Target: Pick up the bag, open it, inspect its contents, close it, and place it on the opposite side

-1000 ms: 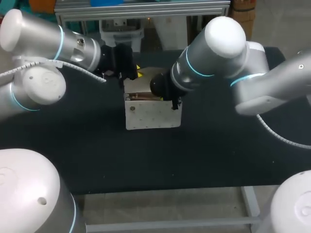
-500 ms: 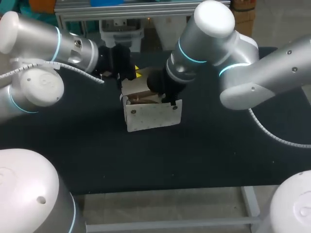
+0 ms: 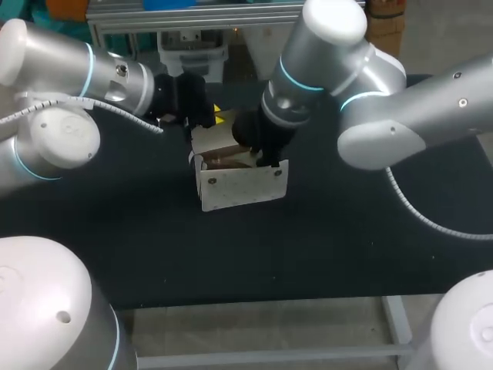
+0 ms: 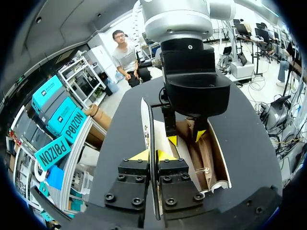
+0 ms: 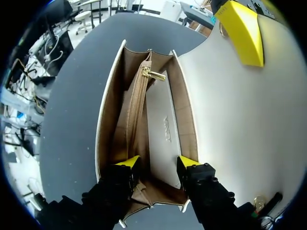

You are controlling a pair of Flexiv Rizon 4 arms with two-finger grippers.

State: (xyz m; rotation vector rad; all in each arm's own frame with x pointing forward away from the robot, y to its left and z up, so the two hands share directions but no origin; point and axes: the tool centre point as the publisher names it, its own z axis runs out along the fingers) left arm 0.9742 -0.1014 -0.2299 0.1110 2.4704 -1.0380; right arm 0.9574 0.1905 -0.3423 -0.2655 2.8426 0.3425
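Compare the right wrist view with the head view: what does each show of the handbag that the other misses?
Only the right wrist view: the handbag's centre zip pocket with a gold zipper pull, and the open right gripper at the bag's mouth.
Only the head view: the white front wall with small studs, and the left arm and right arm coming in.
Both: the raised flap with a yellow tip of the left gripper on it.

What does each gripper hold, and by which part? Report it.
The left gripper is shut on the bag, pinching its opened flap edge-on. The right gripper holds nothing: open, tips inside the bag's mouth.
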